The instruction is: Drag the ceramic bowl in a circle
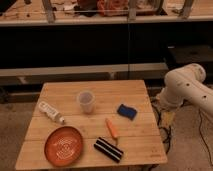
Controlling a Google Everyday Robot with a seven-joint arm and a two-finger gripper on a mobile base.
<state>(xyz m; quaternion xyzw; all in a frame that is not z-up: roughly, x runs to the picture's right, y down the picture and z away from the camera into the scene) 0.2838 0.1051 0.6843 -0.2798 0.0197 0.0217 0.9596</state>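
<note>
table [62, 91] matt wood | ceramic bowl [63, 145] glossy | cup [86, 102] translucent plastic | gripper partly seen

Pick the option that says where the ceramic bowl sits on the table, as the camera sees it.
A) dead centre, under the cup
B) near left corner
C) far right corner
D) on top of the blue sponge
B: the ceramic bowl lies at the near left corner of the table, in front of the white bottle and apart from the plastic cup. The gripper is partly in view at the end of the arm, to the right of the table.
</note>
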